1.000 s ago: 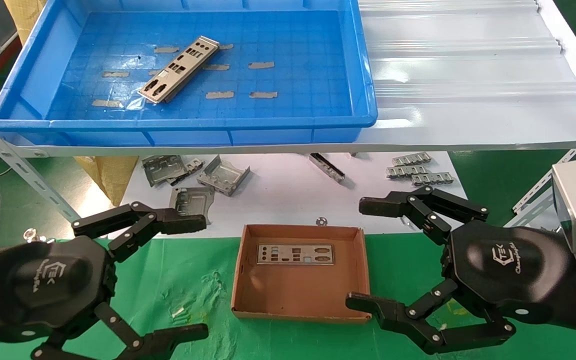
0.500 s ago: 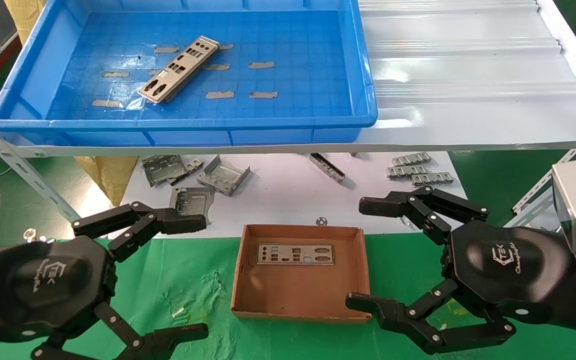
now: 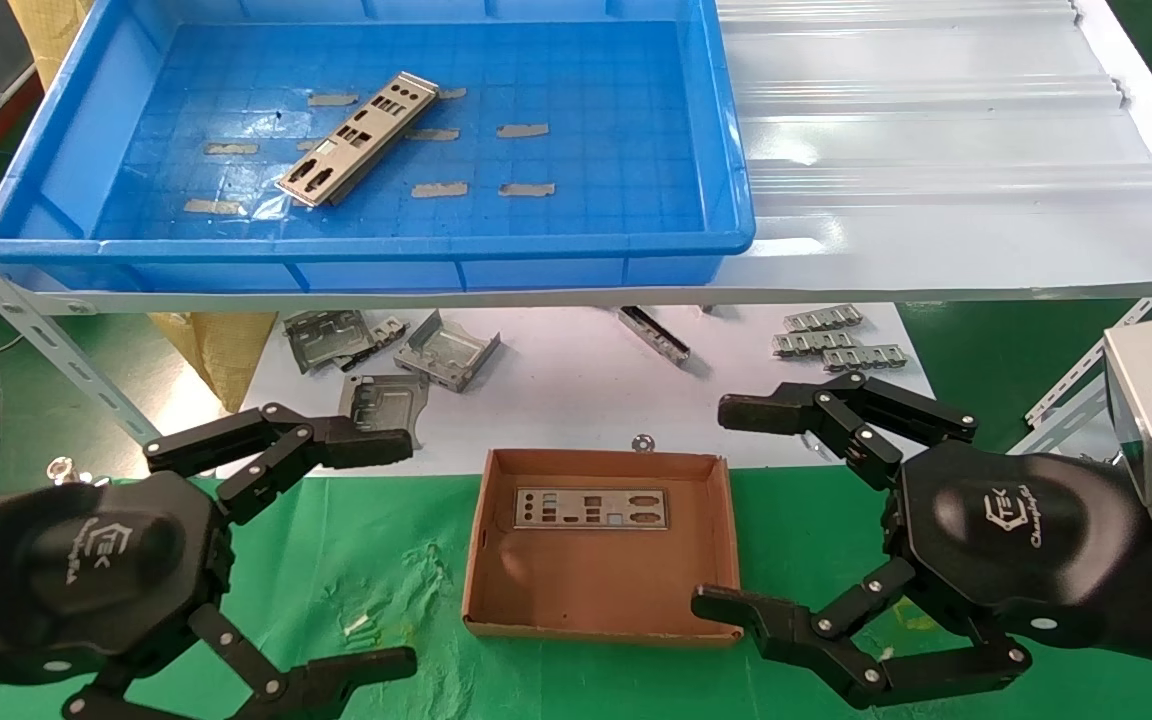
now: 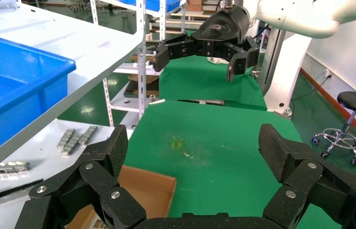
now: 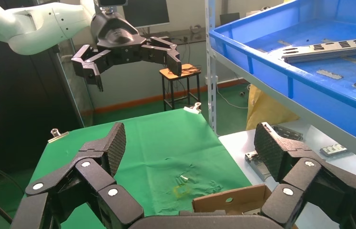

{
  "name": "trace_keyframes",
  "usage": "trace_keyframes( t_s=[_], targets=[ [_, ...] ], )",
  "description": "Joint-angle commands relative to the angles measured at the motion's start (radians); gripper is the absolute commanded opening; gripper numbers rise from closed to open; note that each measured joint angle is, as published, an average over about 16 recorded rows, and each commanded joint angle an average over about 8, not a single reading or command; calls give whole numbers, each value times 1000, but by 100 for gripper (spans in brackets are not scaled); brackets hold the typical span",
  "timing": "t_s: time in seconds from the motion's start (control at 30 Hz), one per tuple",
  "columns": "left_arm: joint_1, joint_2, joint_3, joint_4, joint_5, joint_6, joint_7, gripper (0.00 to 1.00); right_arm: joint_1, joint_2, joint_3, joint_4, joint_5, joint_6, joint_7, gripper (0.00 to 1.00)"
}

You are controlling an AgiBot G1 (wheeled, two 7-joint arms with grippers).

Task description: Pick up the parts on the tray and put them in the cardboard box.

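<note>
One silver-grey punched plate [image 3: 358,138] lies slanted in the blue tray [image 3: 726,150] on the upper shelf; it also shows in the right wrist view [image 5: 330,50]. A second plate [image 3: 591,507] lies flat in the brown cardboard box [image 3: 481,560] on the green cloth. My left gripper [image 3: 391,550] is open and empty, low, to the left of the box. My right gripper [image 3: 726,510] is open and empty, just right of the box. Each wrist view shows its own jaws wide apart above the cloth, with a box corner [image 4: 149,186] [image 5: 235,200] below.
Bent grey brackets [image 3: 391,355] and small ridged strips [image 3: 836,335] lie on the white sheet under the shelf. A white corrugated sheet [image 3: 936,130] covers the shelf right of the tray. Slotted shelf struts [image 3: 26,320] stand at both sides.
</note>
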Motion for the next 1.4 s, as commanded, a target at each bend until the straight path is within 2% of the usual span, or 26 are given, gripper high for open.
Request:
trace_keyframes(
  t_s=[0.03,1.4],
  targets=[
    [0,0,0,0,0,0,0,100,0,0,0,0,0,0,0,100],
    [0,0,0,0,0,0,0,100,0,0,0,0,0,0,0,100]
  ],
)
